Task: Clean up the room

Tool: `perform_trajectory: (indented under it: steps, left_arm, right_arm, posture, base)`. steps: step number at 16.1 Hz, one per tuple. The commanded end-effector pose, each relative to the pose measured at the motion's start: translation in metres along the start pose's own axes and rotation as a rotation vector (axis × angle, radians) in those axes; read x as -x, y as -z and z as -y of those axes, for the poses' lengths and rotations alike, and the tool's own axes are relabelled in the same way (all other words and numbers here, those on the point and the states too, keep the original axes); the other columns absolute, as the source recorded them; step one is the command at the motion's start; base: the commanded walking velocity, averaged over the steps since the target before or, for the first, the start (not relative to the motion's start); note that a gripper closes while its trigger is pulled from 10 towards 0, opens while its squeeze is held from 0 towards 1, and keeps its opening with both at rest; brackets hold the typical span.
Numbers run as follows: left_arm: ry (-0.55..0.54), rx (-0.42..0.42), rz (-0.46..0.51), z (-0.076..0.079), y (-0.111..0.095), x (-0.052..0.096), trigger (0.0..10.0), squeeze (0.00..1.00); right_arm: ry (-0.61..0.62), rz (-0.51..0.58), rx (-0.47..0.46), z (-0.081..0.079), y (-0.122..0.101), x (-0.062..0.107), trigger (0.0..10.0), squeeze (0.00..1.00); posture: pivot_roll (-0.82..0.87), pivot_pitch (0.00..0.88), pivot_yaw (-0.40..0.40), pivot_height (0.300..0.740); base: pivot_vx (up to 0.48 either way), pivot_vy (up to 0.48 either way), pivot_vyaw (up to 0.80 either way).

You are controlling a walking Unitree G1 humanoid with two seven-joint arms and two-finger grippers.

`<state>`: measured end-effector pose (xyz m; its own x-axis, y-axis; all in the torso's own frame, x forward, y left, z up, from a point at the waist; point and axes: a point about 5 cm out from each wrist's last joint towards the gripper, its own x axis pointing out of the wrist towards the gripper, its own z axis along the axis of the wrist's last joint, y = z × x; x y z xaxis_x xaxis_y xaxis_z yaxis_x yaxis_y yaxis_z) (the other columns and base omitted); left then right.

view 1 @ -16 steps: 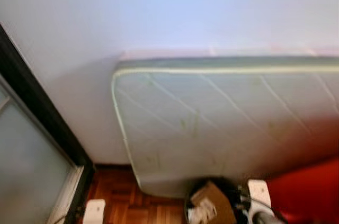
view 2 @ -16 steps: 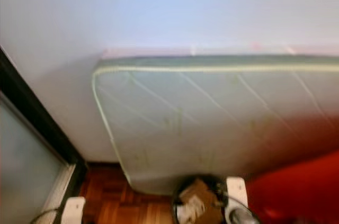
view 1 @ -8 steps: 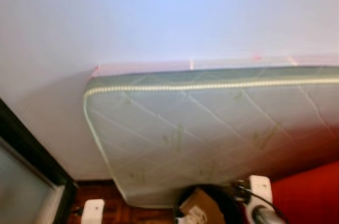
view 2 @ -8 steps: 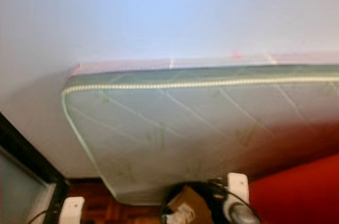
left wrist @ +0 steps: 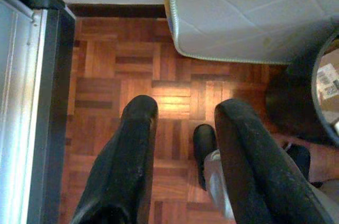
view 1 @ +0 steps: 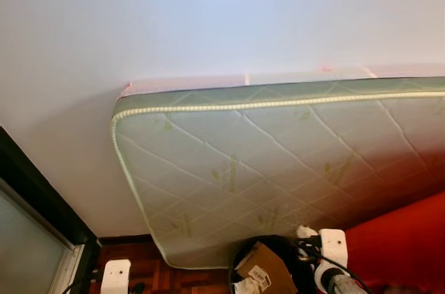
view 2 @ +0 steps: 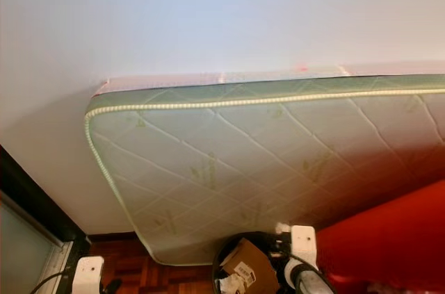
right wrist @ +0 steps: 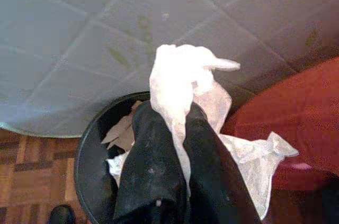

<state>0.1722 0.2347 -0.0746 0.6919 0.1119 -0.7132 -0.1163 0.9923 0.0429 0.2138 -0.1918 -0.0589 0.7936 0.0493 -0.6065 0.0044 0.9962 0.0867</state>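
Right gripper [right wrist: 183,128]: clamped on white tissue [right wrist: 177,78], above black bin [right wrist: 87,155].
Left gripper [left wrist: 183,113]: fingers spread, empty, over parquet floor [left wrist: 116,75].
Bin: near mattress [view 1: 278,169], left of red seat [view 1: 400,245].

Setting: room of a home, likely a bedroom | Evidence: quilted mattress [view 1: 278,169] propped on edge against a plain white wall [view 1: 208,16] | Floor: wood parquet [left wrist: 132,75] with dark skirting | Door: dark-framed frosted glass panel [view 1: 28,245] | Furnishing: red upholstered piece [view 1: 403,245] | Round black waste bin [right wrist: 92,155] holding cardboard and paper.
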Motion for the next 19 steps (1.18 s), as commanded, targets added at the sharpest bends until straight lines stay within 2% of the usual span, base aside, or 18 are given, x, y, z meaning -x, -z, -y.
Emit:
perform_trajectory:
  steps: [1,2,3,4,7,9,11,16,19]
  left_arm:
    - [0.000,0.037,0.021,-0.001,0.006,0.004,10.0,0.00]
    - [0.016,0.035,0.074,0.006,-0.009,-0.001,10.0,0.00]
    - [0.079,-0.009,0.325,0.044,-0.095,-0.020,10.0,0.00]
    - [0.111,-0.037,0.462,0.067,-0.141,-0.020,10.0,0.00]
    - [0.151,-0.021,0.569,0.076,-0.159,-0.014,10.0,0.00]
    - [0.153,-0.017,0.602,0.078,-0.166,-0.013,10.0,0.00]
    - [0.151,-0.018,0.609,0.079,-0.165,-0.012,10.0,0.00]
    - [0.149,-0.020,0.613,0.080,-0.156,-0.010,10.0,0.00]
    - [0.158,-0.016,0.650,0.083,-0.163,-0.006,10.0,0.00]
  right_arm:
    - [-0.012,0.011,0.005,0.001,0.007,0.004,10.0,0.00]
    - [-0.013,0.013,0.006,0.001,0.009,0.006,10.0,0.00]
    - [-0.019,0.025,0.005,0.002,0.015,0.011,10.0,0.00]
    - [-0.018,0.039,0.015,0.004,0.022,0.016,10.0,0.00]
    - [-0.039,0.074,-0.002,0.006,0.031,0.026,10.0,0.00]
    - [-0.061,0.083,0.004,0.006,0.035,0.029,10.0,0.00]
    - [-0.071,0.077,0.009,0.005,0.038,0.032,10.0,0.00]
    - [-0.122,0.062,0.026,0.006,0.045,0.037,10.0,0.00]
    - [-0.153,0.097,-0.024,0.004,0.046,0.040,10.0,0.00]
  posture:
    - [-0.03,0.032,-0.005,0.740]
    - [-0.02,0.057,-0.011,0.740]
    - [-0.02,0.081,-0.014,0.740]
    - [-0.01,0.113,-0.024,0.740]
    - [0.00,0.148,-0.038,0.740]
    - [0.00,0.164,-0.042,0.740]
    - [0.00,0.159,-0.042,0.740]
    - [0.00,0.178,-0.052,0.686]
    - [0.01,0.182,-0.053,0.671]
  base:
    - [0.000,0.000,0.00]
    - [0.000,0.000,0.00]
    - [0.000,0.000,0.00]
    - [0.000,0.000,0.00]
    - [0.000,0.000,0.00]
    - [0.000,0.000,0.00]
    - [0.000,0.000,0.00]
    - [0.000,0.000,0.00]
    - [0.000,0.000,0.00]
